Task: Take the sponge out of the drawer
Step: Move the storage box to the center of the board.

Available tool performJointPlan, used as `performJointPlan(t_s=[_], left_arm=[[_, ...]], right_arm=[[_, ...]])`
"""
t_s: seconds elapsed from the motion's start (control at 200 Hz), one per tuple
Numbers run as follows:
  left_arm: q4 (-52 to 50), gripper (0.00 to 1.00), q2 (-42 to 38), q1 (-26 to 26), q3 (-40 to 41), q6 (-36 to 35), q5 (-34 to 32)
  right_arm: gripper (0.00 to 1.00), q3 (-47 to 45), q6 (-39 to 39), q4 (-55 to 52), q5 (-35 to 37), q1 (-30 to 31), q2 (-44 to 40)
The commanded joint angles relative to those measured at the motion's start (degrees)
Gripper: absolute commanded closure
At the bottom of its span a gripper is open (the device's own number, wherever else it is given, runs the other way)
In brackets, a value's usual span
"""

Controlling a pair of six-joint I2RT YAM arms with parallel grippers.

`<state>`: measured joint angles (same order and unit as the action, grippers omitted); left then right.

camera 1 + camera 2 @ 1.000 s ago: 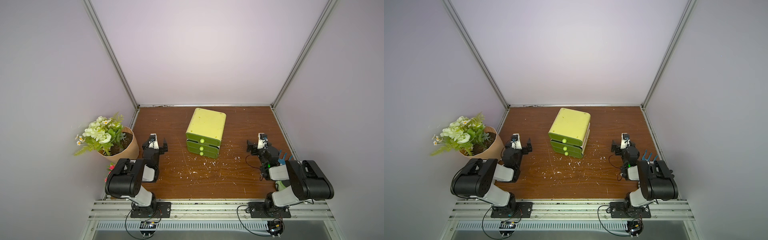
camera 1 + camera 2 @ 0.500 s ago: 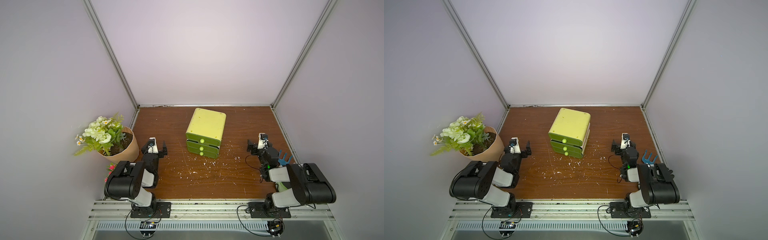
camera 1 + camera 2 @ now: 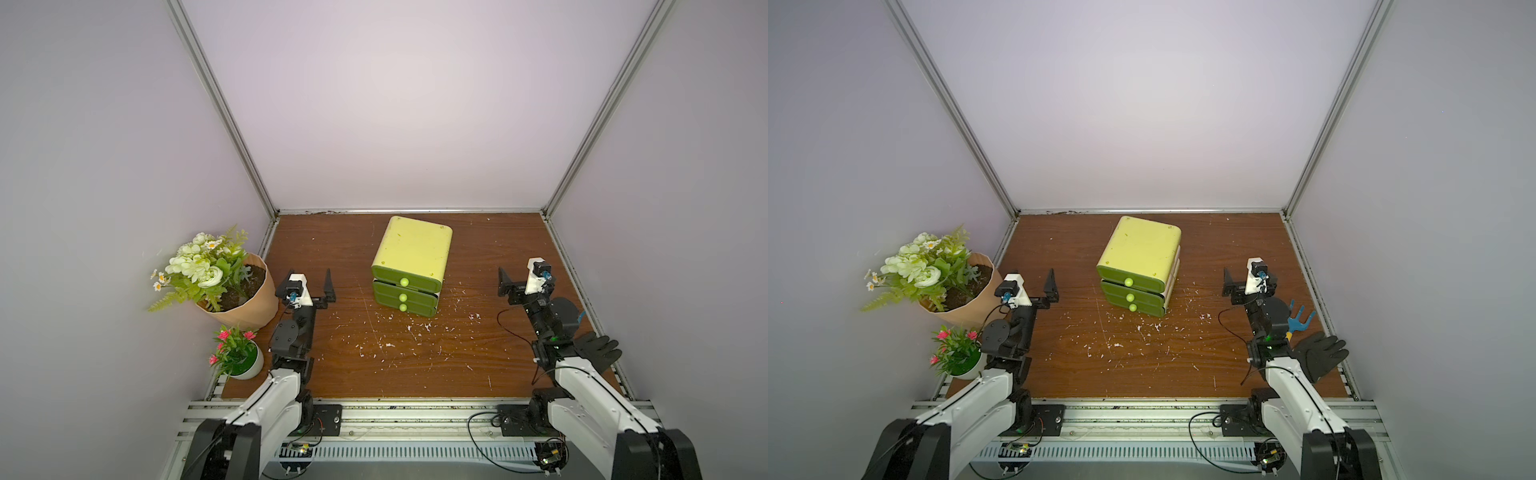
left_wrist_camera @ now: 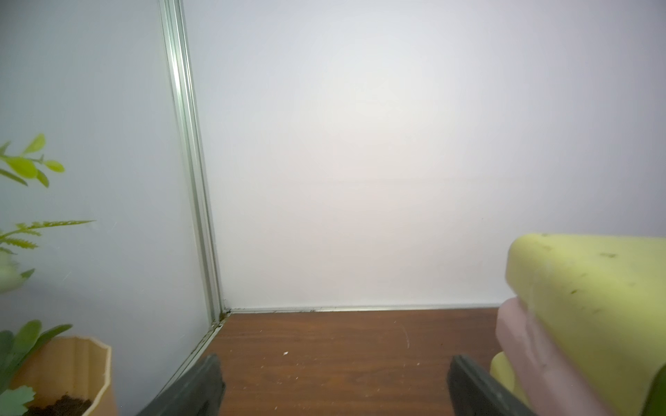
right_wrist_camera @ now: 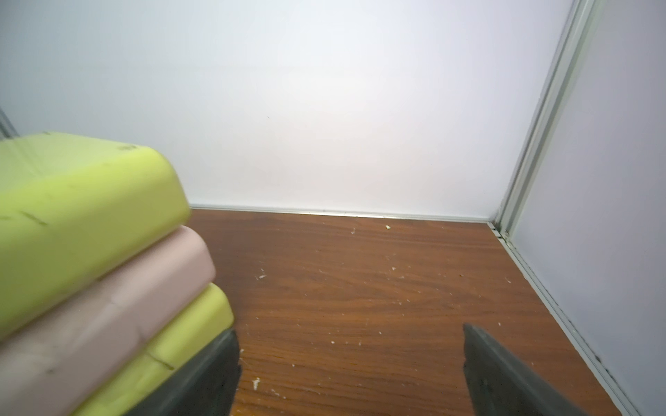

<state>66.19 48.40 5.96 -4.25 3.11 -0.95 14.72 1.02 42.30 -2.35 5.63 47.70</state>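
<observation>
My left gripper [image 4: 335, 378] is spread wide with nothing in it, high up by the left edge of the table [image 3: 332, 232]. My right gripper [image 5: 349, 360] is spread wide and empty too, by the right edge. Between them, in the middle and nearer the back edge, stands the green drawer box [image 3: 411, 253]. It has three drawers, each with a little round knob [image 3: 404, 282], and all three look shut. I cannot see the sponge anywhere, so I think it is inside one drawer. I cannot tell which one.

The knobs look small, smooth and hard, so I think they may slip out of a pinch. I would take one from both sides and pull straight out. The box looks light and may slide toward me, so my other gripper should hold its top. A sponge should be soft, light and squashy. I would pinch it gently across the middle, so it bends but does not pop out.
</observation>
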Motion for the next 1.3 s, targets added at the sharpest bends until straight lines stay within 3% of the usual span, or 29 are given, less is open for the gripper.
performJointPlan(t_s=[0.0, 0.05, 0.2, 0.36, 0.505, 0.58, 0.65, 0.891, 1.076, 1.291], left_arm=[[-5.75, 0.01, -4.31, 0.55, -1.32, 7.67, 5.17], [-5.73, 0.01, -5.10, 0.64, -2.21, 11.04, 6.77], [-5.68, 0.01, -1.84, 1.56, -8.59, 19.46, 13.06], [-5.73, 0.01, 4.93, 6.53, -16.28, 18.52, 18.63], [-5.73, 0.02, 9.28, 9.29, -17.47, 17.51, 22.15], [-9.41, 0.02, 9.41, 9.31, -17.60, 15.06, 26.61], [-16.17, 0.03, 7.86, 9.29, -17.93, 12.27, 26.74], [-25.78, 0.09, 4.15, 9.29, -16.93, 5.61, 29.66], [-27.93, 0.19, 6.71, 9.33, -17.78, 4.78, 33.32], [-25.52, 0.22, 12.45, 9.30, -18.34, 5.88, 34.10]], right_arm=[[0.01, -0.34, 7.56, -2.53, -4.26, 0.17, -6.14], [0.01, -0.76, 11.39, -2.16, -4.73, 0.13, -8.51], [0.01, 4.34, 12.72, -7.51, -16.30, 0.20, -10.15], [0.01, 9.21, 14.37, -11.98, -29.24, 0.80, -7.16], [0.02, 11.04, 12.75, -12.93, -34.68, 5.69, -3.86], [0.02, 12.41, 9.16, -17.48, -33.59, 9.10, -3.00], [0.02, 12.44, 7.50, -19.30, -31.82, 12.21, -2.32], [0.08, 11.28, 5.64, -16.10, -28.13, 20.07, 0.62], [0.13, 13.32, 4.54, -15.12, -22.97, 26.11, 5.08], [0.23, 14.94, 4.25, -12.29, -16.22, 30.36, 9.78]])
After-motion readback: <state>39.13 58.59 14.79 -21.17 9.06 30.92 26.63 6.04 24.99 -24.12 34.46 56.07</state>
